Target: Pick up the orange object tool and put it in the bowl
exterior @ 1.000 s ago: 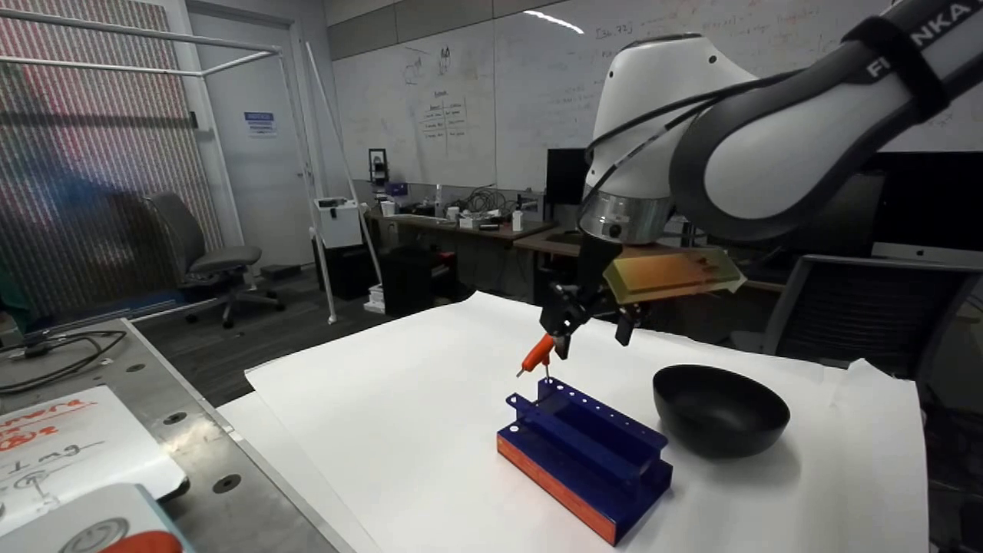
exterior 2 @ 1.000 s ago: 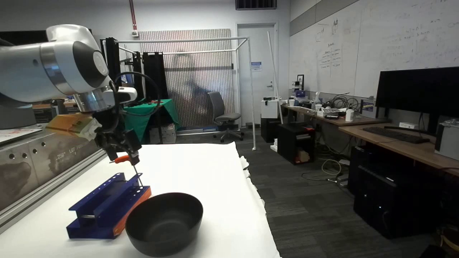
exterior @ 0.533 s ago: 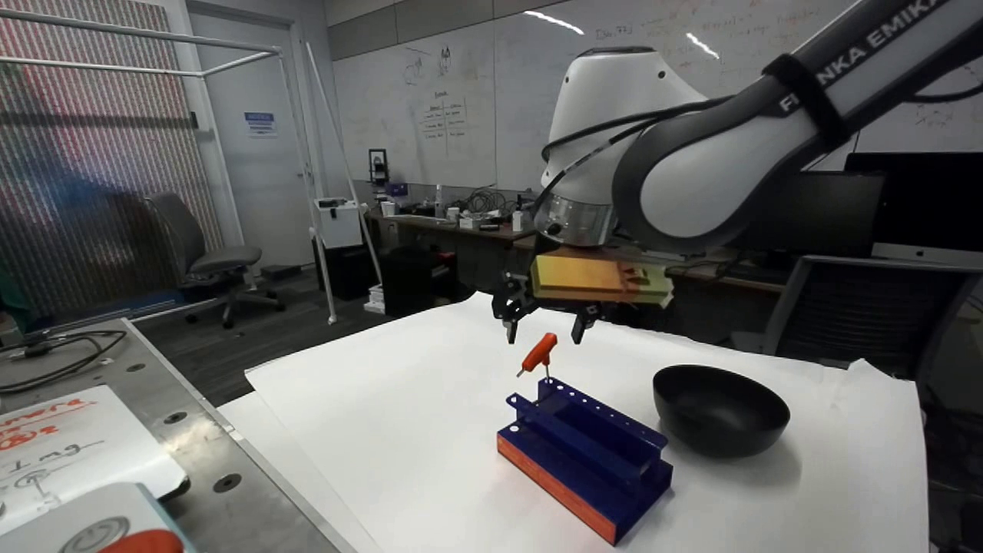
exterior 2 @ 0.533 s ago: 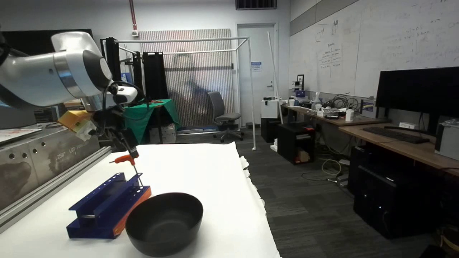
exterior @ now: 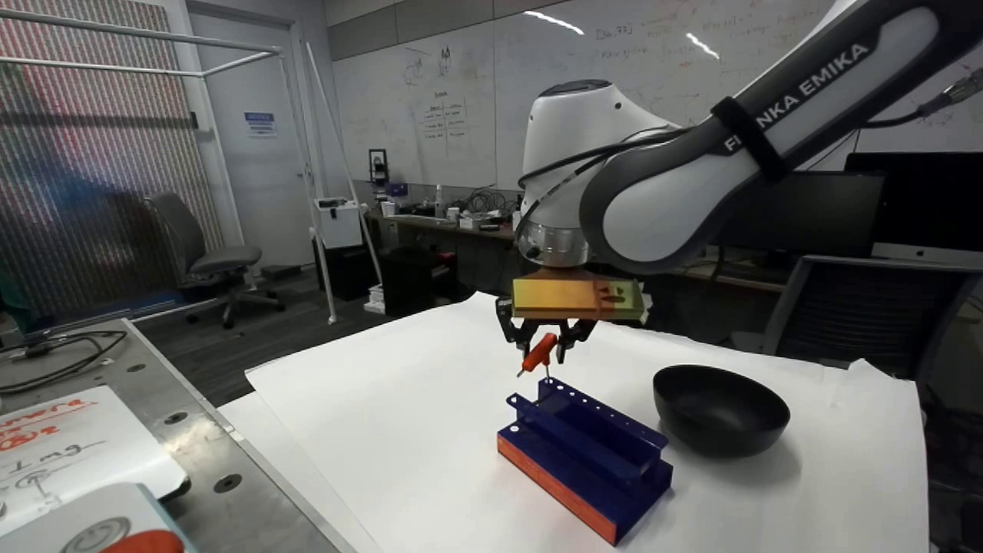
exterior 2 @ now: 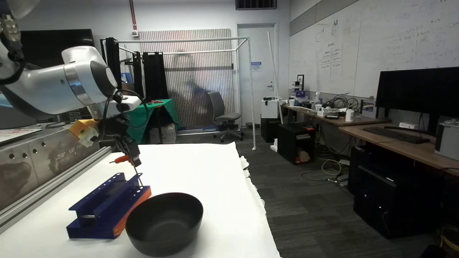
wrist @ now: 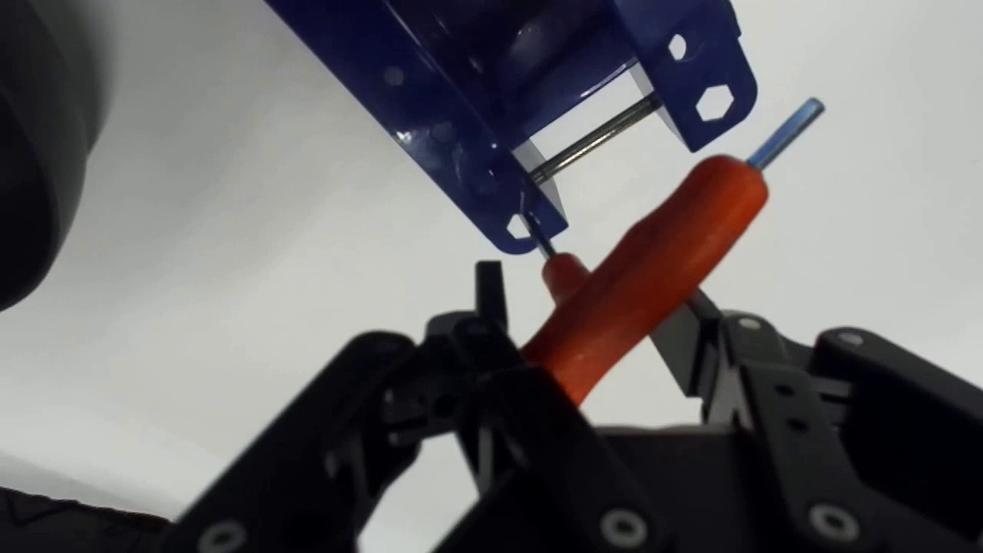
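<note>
The orange object tool (exterior: 541, 352) has a T-shaped orange handle, and its thin metal shaft stands in a corner hole of the blue rack (exterior: 584, 468). My gripper (wrist: 591, 296) is around the handle with its jaws partly closed. In the wrist view, the handle (wrist: 653, 253) runs diagonally between the fingers, and a pale gap shows between the left finger (wrist: 491, 296) and the tool's stem. The left finger's base covers the handle's near end. The black bowl (exterior: 718, 418) stands beside the rack; in the wrist view only part of the bowl (wrist: 31, 177) shows at the left edge.
A yellow-orange block (exterior: 564, 299) is fixed to my wrist above the fingers. White paper (exterior: 384, 430) covers the table. A metal bench (exterior: 200, 453) borders it in an exterior view. A chair (exterior: 860, 315) stands behind the table.
My gripper has swung over the tool and come down around its handle. Its jaws stood wide half a second ago and have narrowed. Tool, rack and bowl stay in place.
</note>
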